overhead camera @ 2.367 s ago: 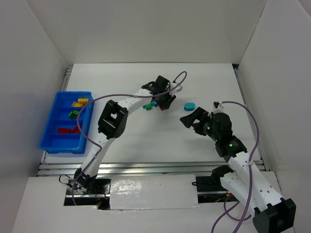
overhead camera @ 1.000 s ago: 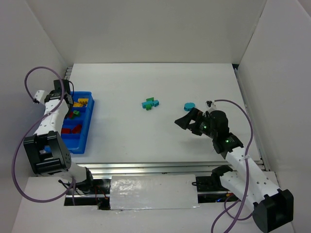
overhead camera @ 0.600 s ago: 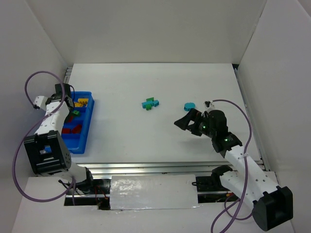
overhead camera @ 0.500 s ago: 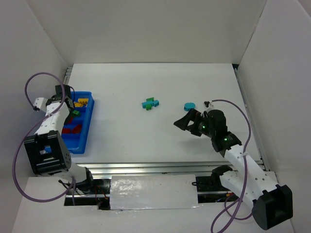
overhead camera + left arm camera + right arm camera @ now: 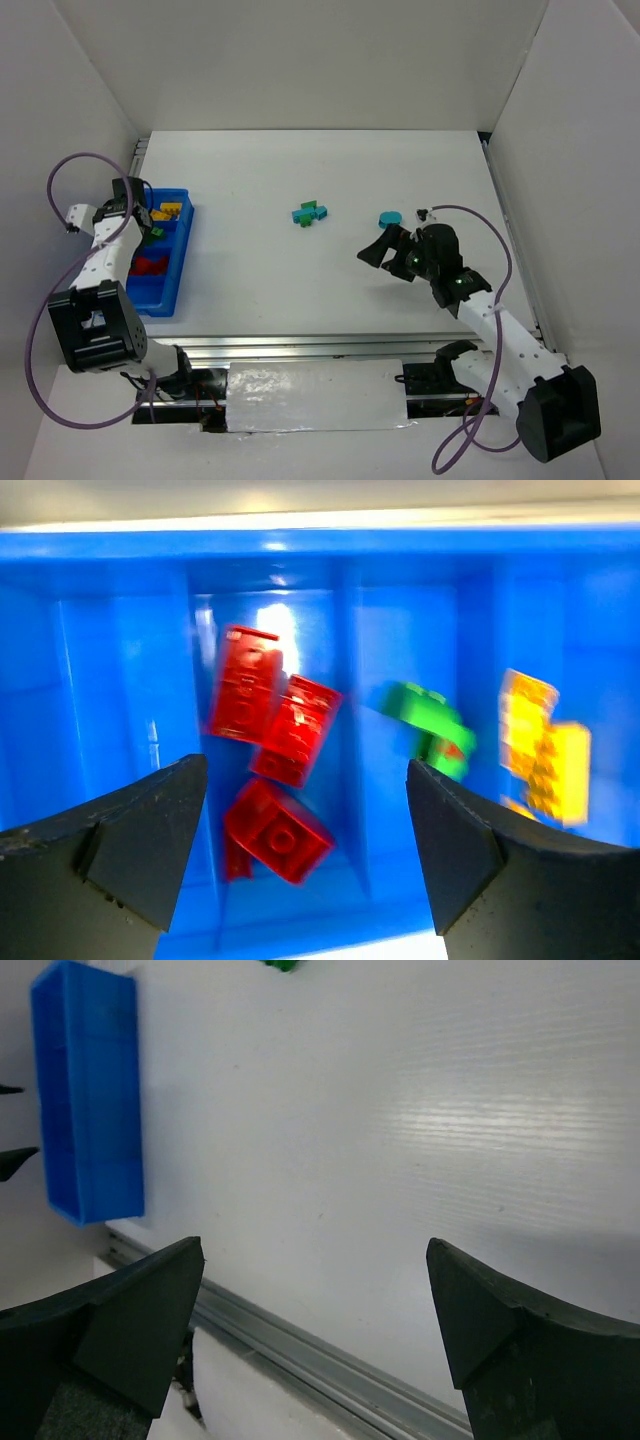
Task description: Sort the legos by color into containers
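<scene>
The blue tray (image 5: pixel 160 292) of containers lies at the table's left edge. My left gripper (image 5: pixel 142 214) hovers over it, open with nothing between the jaws. In the left wrist view the tray (image 5: pixel 120 680) fills the frame. Red legos (image 5: pixel 270 730) lie in one compartment, with a tilted red brick (image 5: pixel 280 830) low between my left gripper's (image 5: pixel 303 775) jaws. A green lego (image 5: pixel 430 718) sits in the compartment to their right and yellow legos (image 5: pixel 545 755) beyond it. A teal and green cluster (image 5: pixel 310 213) and a round teal piece (image 5: pixel 389 217) rest mid-table. My right gripper (image 5: pixel 378 248) hangs open beside the round piece.
White walls close in the table on three sides. The right wrist view looks across the white tabletop to the blue tray (image 5: pixel 90 1090), with the metal rail (image 5: pixel 330 1345) of the near edge between my right gripper's (image 5: pixel 315 1250) jaws. Purple cables loop off both arms.
The left arm swung from the mid-table cluster to the tray, and its jaws have just opened there. The right gripper shifted only slightly, still open.
</scene>
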### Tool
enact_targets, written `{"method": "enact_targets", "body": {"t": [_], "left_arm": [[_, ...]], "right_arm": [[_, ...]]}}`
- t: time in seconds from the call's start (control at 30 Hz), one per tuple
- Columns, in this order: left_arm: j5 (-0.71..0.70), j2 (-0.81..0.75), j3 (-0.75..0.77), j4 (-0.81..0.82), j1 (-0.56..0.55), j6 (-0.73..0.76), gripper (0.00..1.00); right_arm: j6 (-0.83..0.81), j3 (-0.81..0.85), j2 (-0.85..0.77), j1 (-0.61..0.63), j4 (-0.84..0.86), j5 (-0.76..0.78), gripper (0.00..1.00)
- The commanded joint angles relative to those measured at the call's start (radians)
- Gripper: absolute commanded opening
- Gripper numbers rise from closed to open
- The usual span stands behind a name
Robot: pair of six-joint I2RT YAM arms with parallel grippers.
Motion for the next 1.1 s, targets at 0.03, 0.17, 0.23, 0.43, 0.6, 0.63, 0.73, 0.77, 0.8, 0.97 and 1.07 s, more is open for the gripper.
{"method": "enact_targets", "body": {"t": [0.03, 0.17, 0.23, 0.43, 0.6, 0.63, 0.73, 0.77, 0.8, 0.97, 1.07], "left_arm": [[0.03, -0.089, 0.03, 0.153, -0.139, 0.233, 0.93], [0.169, -0.14, 0.071, 0.291, -0.312, 0.457, 0.99], [0.316, -0.144, 0.123, 0.305, -0.392, 0.564, 0.99], [0.63, -0.235, 0.14, 0.214, -0.469, 0.683, 1.0], [0.753, -0.344, 0.107, 0.104, -0.478, 0.822, 0.99], [0.756, -0.383, 0.071, 0.096, -0.479, 0.839, 1.0], [0.744, -0.454, -0.045, 0.121, -0.479, 0.887, 1.0], [0.721, -0.466, -0.073, 0.124, -0.48, 0.881, 0.99], [0.692, -0.48, -0.096, 0.124, -0.48, 0.864, 0.99], [0.691, -0.563, -0.171, 0.142, -0.501, 0.885, 1.0], [0.733, -0.572, -0.18, 0.164, -0.502, 0.892, 1.0]], "right_arm": [[-0.013, 0.102, 0.12, 0.001, -0.062, 0.196, 1.0], [-0.057, 0.262, 0.284, -0.008, -0.168, 0.346, 1.0], [-0.08, 0.363, 0.393, -0.036, -0.221, 0.365, 1.0], [-0.021, 0.564, 0.621, -0.159, -0.292, 0.423, 1.0], [0.189, 0.733, 0.798, -0.168, -0.428, 0.606, 1.0], [0.241, 0.739, 0.815, -0.163, -0.43, 0.608, 1.0], [0.351, 0.738, 0.85, -0.134, -0.415, 0.658, 1.0], [0.363, 0.753, 0.868, -0.128, -0.412, 0.67, 1.0], [0.371, 0.767, 0.881, -0.119, -0.413, 0.684, 1.0], [0.437, 0.853, 0.963, -0.096, -0.455, 0.723, 1.0], [0.473, 0.859, 1.005, -0.093, -0.45, 0.719, 1.0]]}}
